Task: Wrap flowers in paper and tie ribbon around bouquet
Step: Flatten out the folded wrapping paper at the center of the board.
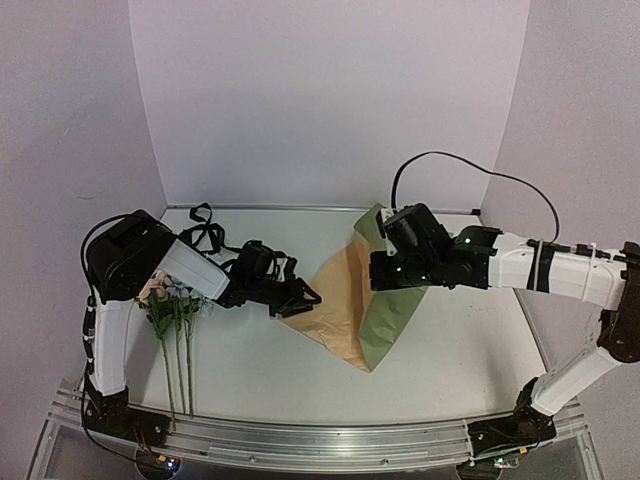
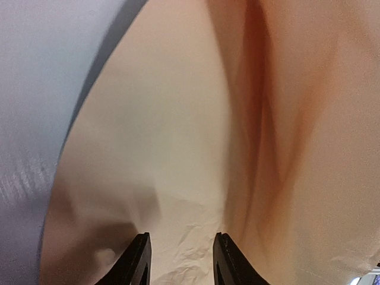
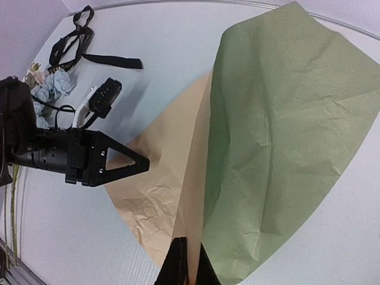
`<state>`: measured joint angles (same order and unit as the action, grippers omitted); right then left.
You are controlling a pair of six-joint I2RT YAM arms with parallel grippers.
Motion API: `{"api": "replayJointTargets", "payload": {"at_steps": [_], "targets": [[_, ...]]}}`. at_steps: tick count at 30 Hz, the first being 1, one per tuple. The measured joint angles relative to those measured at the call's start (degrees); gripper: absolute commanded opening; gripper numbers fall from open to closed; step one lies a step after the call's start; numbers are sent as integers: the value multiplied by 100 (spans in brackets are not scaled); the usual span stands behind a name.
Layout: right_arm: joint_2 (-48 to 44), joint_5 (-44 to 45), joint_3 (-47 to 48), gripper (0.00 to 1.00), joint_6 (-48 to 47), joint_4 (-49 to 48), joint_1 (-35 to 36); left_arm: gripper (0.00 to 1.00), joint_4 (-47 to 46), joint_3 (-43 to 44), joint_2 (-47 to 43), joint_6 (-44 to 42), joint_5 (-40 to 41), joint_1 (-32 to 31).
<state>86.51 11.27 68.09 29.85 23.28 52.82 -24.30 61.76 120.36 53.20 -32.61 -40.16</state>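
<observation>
Tan-brown on one face and olive-green on the other, the large thin sheet of paper (image 1: 395,315) sits mid-way across the white table top (image 1: 460,370). It is tented along a crease running from the far side toward the near edge. The green face shows to the right of the crease and the tan flap slopes down to the left. The surface is wrinkled, and no tears are seen.

Right gripper (image 3: 189,264): the black fingers are pressed together on the crease where tan meets green, pinching the paper. The ridge appears raised off the table.

Left gripper (image 1: 305,298): it points right, with its tips at the left edge of the tan flap. Its own wrist view shows the two fingers standing apart with tan paper filling the view ahead, and no pinch made. Whether the tips touch the sheet cannot be told.

Governing relation: the tan flap lies directly ahead of the left gripper, its edge running across that gripper's line of reach. The left arm is the nearer to it, and the right is committed on the crease.

The small bunch of pale pink, cream and light blue artificial flowers on thin green stems (image 1: 172,300) lies well apart from the paper. It is at the left, partly beneath the left arm, with its stems pointing to the near edge. The narrow black ribbon (image 1: 205,235) lies loose beyond it.

Judgement: the sheet is being arranged, and wrapping has not begun.
</observation>
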Motion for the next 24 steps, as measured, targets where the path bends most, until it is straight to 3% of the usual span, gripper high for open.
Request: {"api": "replayJointTargets", "payload": {"at_steps": [7, 15, 19, 24], "targets": [[-721, 604, -413, 0, 204, 353, 1, 32, 371, 52, 35, 104, 229, -4], [-1683, 1604, -1095, 0, 986, 1564, 212, 31, 1045, -374, -571, 132, 1114, -26], [-2164, 2034, -1762, 0, 1905, 2385, 651, 31, 1221, -881, -1046, 239, 1512, -26], [-2120, 2220, -2458, 0, 3214, 3185, 1252, 31, 1288, -1313, -1425, 323, 1847, -27]]}}
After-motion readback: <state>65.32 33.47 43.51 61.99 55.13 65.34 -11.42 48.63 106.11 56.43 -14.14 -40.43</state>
